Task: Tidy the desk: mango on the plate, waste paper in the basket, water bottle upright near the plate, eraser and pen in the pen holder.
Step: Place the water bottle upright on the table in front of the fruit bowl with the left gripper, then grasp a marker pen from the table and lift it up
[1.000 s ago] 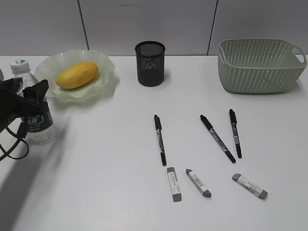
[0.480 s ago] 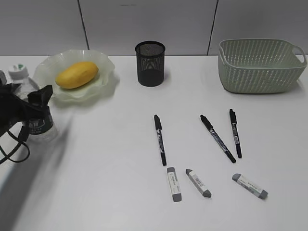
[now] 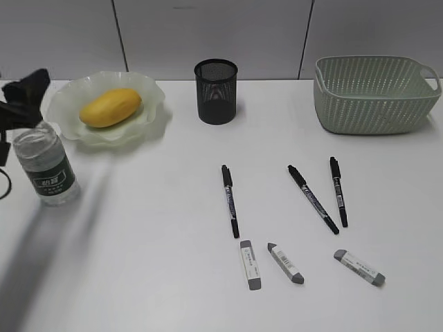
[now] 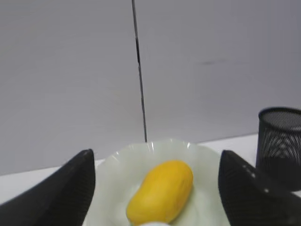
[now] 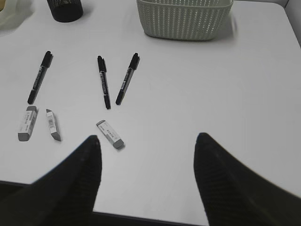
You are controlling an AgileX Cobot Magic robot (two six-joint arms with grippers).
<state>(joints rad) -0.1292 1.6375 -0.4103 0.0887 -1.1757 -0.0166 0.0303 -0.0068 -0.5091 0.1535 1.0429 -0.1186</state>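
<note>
Bottle stands upright on the desk, just beside the plate; mango lies on the plate. My left gripper hangs above and behind the bottle, jaws wide, nothing between them — the left wrist view looks between the fingers at mango and plate. Right gripper is out of the exterior view; its wrist view shows both fingers spread over bare desk, holding nothing.

Left to do, by my reading: pens and erasers. Three pens lie flat mid-desk, three erasers in a row nearer the front edge. Holder stands behind them, apart from the plate. No waste paper visible; I cannot see whether any lies in the basket.

Handling judgement — pens look light, stiff, round, so likely to roll under a closing jaw: take one across the barrel near mid-length. Erasers look small, low, a bit grippy; pinch across the short sides, jaws right down at the desk. The holder's mouth is narrow, so pens should go in end first.
</note>
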